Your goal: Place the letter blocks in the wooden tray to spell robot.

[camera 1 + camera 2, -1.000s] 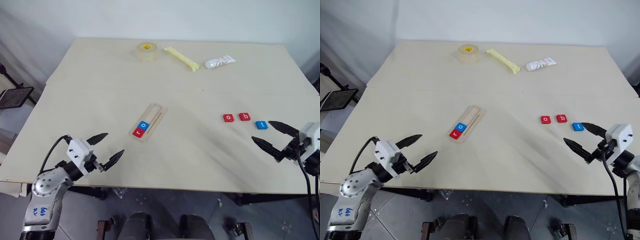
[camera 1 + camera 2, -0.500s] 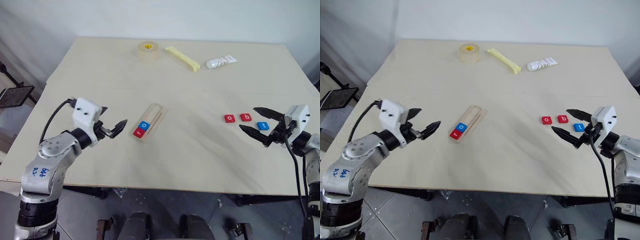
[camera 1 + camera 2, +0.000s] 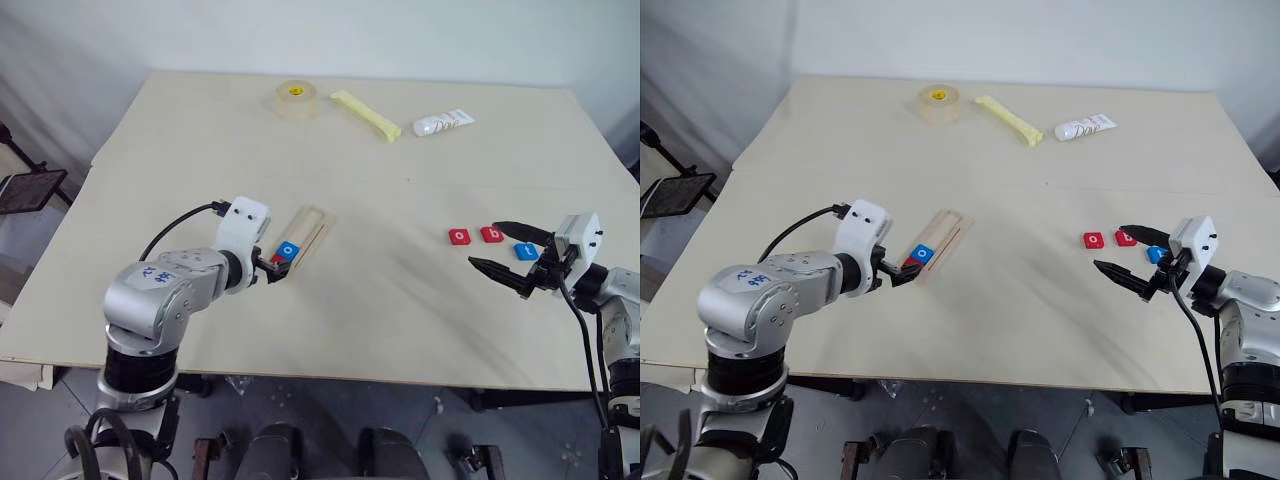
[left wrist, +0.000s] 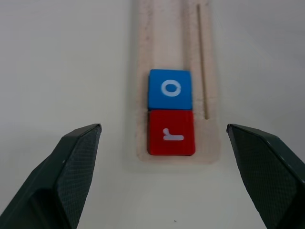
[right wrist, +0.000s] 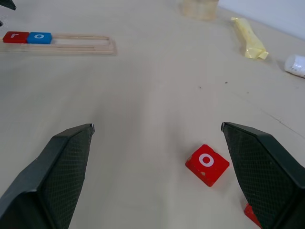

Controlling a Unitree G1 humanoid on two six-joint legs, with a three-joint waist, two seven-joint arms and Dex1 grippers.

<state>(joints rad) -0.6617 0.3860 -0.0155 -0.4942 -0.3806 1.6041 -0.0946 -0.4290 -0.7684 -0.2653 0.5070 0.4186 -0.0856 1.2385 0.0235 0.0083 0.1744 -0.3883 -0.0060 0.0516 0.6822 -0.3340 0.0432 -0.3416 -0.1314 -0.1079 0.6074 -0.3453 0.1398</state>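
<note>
The red b (image 3: 491, 234) is flanked by the spread, empty right gripper (image 3: 508, 256); the tray (image 3: 300, 243) is faced by the spread, empty left gripper (image 4: 164, 179).

looks like a robotics lab / test room, not a home. plain white walls (image 3: 400, 30) with nothing on them, grey tiled floor (image 3: 330, 410) under a bare pale desk (image 3: 420, 330) made of two boards butted together along a seam. props look staged: tape roll (image 3: 295, 100), yellow packet (image 3: 365, 116) and white tube (image 3: 441, 123) near the far edge. black stand (image 3: 25, 190) off the left edge, loose cable on the arms.
</note>
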